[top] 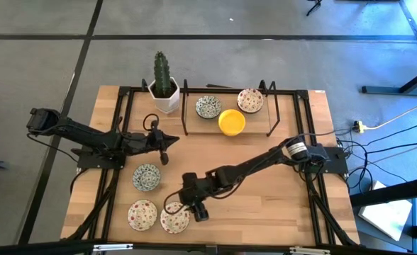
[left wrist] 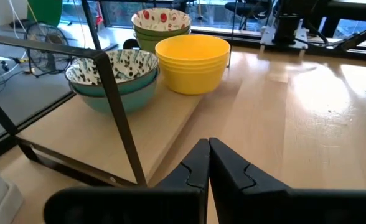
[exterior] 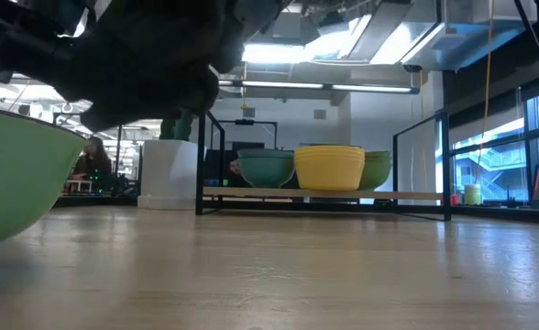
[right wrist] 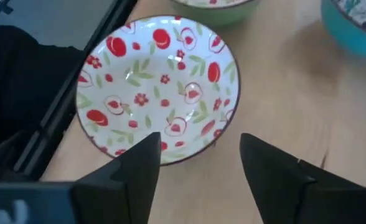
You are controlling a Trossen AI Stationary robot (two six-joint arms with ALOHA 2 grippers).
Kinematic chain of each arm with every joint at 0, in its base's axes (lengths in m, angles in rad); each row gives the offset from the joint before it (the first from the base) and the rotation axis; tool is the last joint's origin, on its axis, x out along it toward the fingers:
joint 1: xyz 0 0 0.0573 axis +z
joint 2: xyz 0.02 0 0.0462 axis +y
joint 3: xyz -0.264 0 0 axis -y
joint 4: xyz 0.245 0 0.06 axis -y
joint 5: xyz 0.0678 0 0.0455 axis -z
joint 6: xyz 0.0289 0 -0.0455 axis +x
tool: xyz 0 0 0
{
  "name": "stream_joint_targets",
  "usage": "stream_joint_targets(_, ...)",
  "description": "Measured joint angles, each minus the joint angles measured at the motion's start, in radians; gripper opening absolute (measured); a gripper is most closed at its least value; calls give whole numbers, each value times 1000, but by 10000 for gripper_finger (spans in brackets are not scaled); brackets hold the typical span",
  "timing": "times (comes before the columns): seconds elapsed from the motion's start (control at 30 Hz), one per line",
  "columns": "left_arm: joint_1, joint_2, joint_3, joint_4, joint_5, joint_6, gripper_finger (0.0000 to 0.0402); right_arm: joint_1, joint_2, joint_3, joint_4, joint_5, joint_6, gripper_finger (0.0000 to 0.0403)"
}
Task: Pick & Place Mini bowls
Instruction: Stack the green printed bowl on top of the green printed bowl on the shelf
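Note:
Three mini bowls lie on the table's near left: a blue-green one (top: 146, 177) and two red-speckled ones (top: 142, 214) (top: 174, 217). More are stacked on a black-framed wooden rack (top: 194, 126): blue-green (left wrist: 111, 78), yellow (left wrist: 192, 62) and red-speckled (left wrist: 161, 25). My right gripper (right wrist: 198, 162) is open above the far-right rim of the right red-speckled bowl (right wrist: 158, 87), one finger over the rim and the other outside it. It does not touch the bowl. My left gripper (left wrist: 208, 162) is shut and hangs left of the rack, holding nothing.
A white pot with a cactus (top: 164, 88) stands at the far left corner, beside the rack. The rack's black metal posts (left wrist: 117, 115) rise in front of my left gripper. Bare wood (top: 265, 205) spreads over the table's near right.

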Motion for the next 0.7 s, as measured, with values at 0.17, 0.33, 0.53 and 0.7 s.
stream_joint_targets(0.17, 0, 0, 0, 0, 0, 0, 4, -3, 2, 0, 66, 0, 2, 221)
stream_joint_targets(0.33, 0, 0, 0, -2, 6, -11, 4, -11, 33, 0, 113, 0, -1, 221)
stream_joint_targets(0.53, -1, 0, 0, -6, 48, -11, 4, -33, 48, -1, 102, -5, 22, 220)
stream_joint_targets(0.7, -1, 0, 0, -6, 44, -11, 4, -36, 57, -1, 103, -11, 49, 220)
